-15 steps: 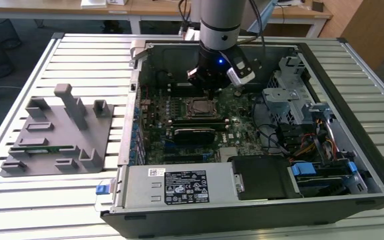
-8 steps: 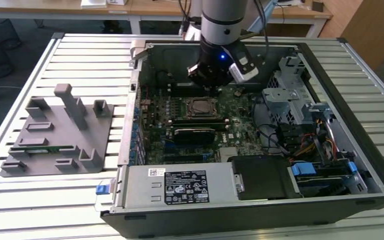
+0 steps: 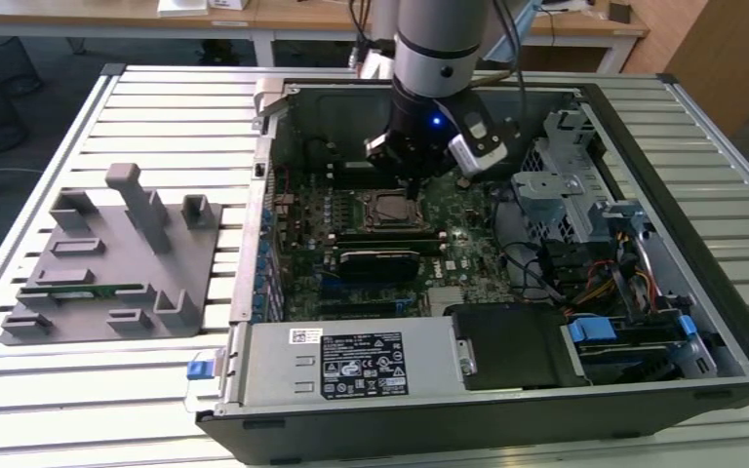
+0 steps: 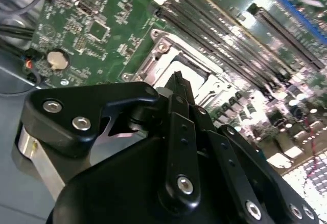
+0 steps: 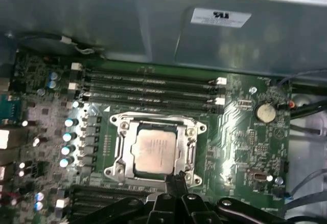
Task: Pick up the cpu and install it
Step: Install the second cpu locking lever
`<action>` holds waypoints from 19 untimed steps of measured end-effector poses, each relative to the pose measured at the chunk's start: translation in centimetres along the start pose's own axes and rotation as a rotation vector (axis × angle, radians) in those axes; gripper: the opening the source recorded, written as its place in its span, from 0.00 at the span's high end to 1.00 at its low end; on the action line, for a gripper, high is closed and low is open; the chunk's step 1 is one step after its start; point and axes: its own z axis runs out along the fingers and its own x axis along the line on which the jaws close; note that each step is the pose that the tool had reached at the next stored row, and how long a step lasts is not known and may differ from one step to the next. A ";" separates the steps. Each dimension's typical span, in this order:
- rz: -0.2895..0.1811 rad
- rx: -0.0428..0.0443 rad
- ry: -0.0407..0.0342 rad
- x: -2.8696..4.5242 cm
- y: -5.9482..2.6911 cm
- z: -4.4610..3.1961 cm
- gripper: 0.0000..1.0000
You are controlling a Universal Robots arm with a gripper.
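The cpu (image 5: 153,150), a flat square chip with a shiny silver-grey top, lies flat inside the metal socket frame (image 5: 118,152) on the green motherboard (image 5: 240,147). In the exterior view the cpu (image 3: 388,206) sits mid-board inside the open computer case (image 3: 479,409). My gripper (image 5: 177,179) hangs just above the board at one edge of the socket, apart from the chip. Its black fingers (image 4: 177,88) are pressed together with nothing between them. In the exterior view the gripper (image 3: 416,174) is just behind the socket.
Memory slots (image 5: 148,88) run along one side of the socket. A drive cage and cables (image 3: 583,234) fill the case on the exterior view's right. On that view's left, a grey fixture plate (image 3: 108,263) on the slatted table holds a green memory stick (image 3: 82,290).
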 end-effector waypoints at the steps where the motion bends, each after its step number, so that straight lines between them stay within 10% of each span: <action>1: 0.000 -0.0007 0.0066 0.01 -0.13 -0.01 0.89; 19: -0.004 -0.0012 0.0147 1.88 -2.84 1.02 0.89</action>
